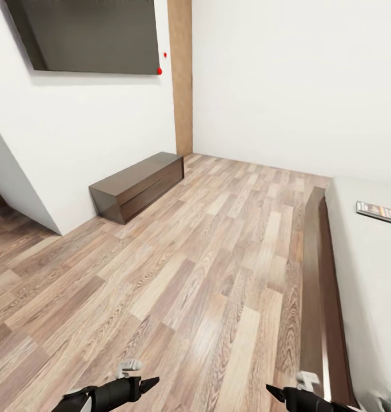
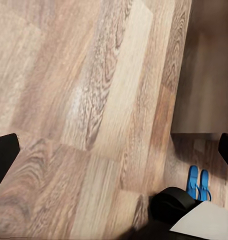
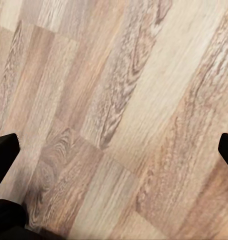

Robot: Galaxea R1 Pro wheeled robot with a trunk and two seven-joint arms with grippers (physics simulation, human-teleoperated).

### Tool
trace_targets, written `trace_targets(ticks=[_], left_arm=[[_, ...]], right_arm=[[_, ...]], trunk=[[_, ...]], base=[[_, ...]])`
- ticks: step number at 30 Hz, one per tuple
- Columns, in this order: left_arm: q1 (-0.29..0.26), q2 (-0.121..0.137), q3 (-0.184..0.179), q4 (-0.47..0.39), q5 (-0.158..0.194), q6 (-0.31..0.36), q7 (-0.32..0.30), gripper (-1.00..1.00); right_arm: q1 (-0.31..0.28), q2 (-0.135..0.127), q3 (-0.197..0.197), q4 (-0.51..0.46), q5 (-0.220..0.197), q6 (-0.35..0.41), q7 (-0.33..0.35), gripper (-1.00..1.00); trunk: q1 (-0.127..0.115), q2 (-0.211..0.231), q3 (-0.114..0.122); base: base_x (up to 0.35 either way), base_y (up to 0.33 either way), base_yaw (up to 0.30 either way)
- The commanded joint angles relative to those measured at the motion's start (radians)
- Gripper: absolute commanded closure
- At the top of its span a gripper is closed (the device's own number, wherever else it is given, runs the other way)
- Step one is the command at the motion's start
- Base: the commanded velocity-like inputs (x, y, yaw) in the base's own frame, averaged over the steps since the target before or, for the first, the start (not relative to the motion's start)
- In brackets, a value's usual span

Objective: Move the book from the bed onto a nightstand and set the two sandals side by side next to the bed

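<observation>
The book (image 1: 376,211), a small dark paperback with an orange strip, lies flat on the bed's pale mattress (image 1: 367,269) at the right edge of the head view. The bed's dark wooden frame (image 1: 320,274) runs along the floor beside it. In the left wrist view two bright blue sandals (image 2: 199,182) lie close together on the planks, beyond a dark rounded part of the robot. My left gripper (image 1: 143,383) and right gripper (image 1: 278,392) hang low over bare floor, both open and holding nothing. Their black fingers (image 2: 4,152) (image 3: 4,150) stand far apart.
A long low dark TV bench (image 1: 137,186) stands against the left white wall under a wall-mounted dark screen (image 1: 92,34). A wooden pillar (image 1: 181,74) marks the corner. Wood-plank floor (image 1: 207,274) stretches between bench and bed.
</observation>
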Motion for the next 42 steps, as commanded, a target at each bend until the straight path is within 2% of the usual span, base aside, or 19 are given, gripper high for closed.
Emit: trace_targets(ticks=[1, 42], left_arm=[[-0.001, -0.001, 0.008, -0.001, -0.006, 0.011, -0.006, -1.00], [-0.001, -0.003, 0.008, -0.001, -0.006, 0.010, 0.001, -1.00]], right_arm=[[-0.001, 0.000, 0.009, 0.001, -0.006, -0.006, 0.003, -1.00], [-0.001, -0.001, 0.009, 0.002, -0.004, -0.006, 0.000, -1.00]], trunk=[[-0.004, 0.007, 0.002], [-0.161, 0.294, 0.131]], base=[[0.000, 0.000, 0.183], [0.000, 0.000, 0.014]])
